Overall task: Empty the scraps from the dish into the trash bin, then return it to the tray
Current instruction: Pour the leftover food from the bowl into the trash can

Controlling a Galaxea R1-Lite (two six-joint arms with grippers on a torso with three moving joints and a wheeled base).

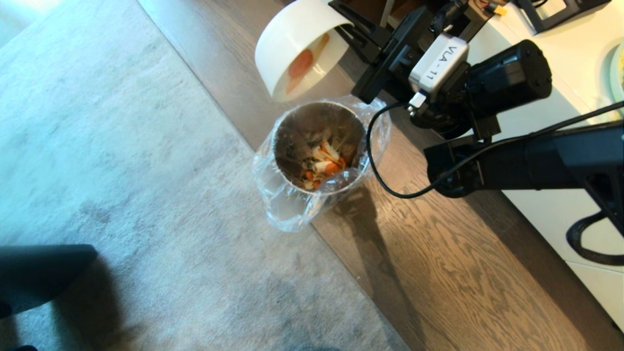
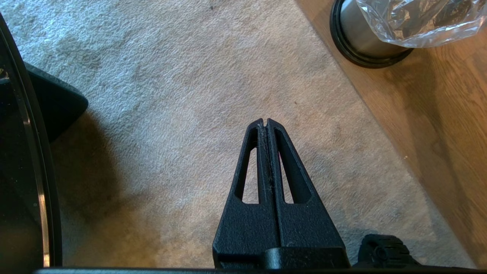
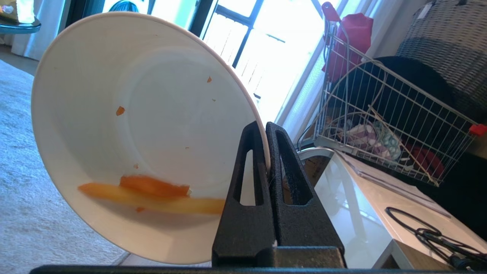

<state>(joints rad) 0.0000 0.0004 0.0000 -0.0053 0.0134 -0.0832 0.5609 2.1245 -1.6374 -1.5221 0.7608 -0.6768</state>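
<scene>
The dish (image 1: 292, 36) is a white bowl tipped on its side above the trash bin (image 1: 292, 131), its mouth facing down toward the bin. My right gripper (image 1: 347, 24) is shut on the bowl's rim, one finger inside and one outside (image 3: 265, 127). A carrot slice and a pale-yellow stick, the scraps (image 3: 152, 192), lie on the dish's (image 3: 125, 106) lower inner wall. More scraps (image 1: 324, 165) sit at the bottom of the steel bin with its clear liner. My left gripper (image 2: 265, 122) hangs shut and empty over the carpet, away from the bin. The tray is out of view.
The bin stands where the grey carpet (image 1: 122, 170) meets the wood floor (image 1: 438, 273). A white table (image 1: 555, 112) runs along the right, with a pale-green plate (image 1: 617, 73) at its edge. A wire cart (image 3: 392, 121) stands beyond. A dark robot part (image 1: 39, 278) shows at lower left.
</scene>
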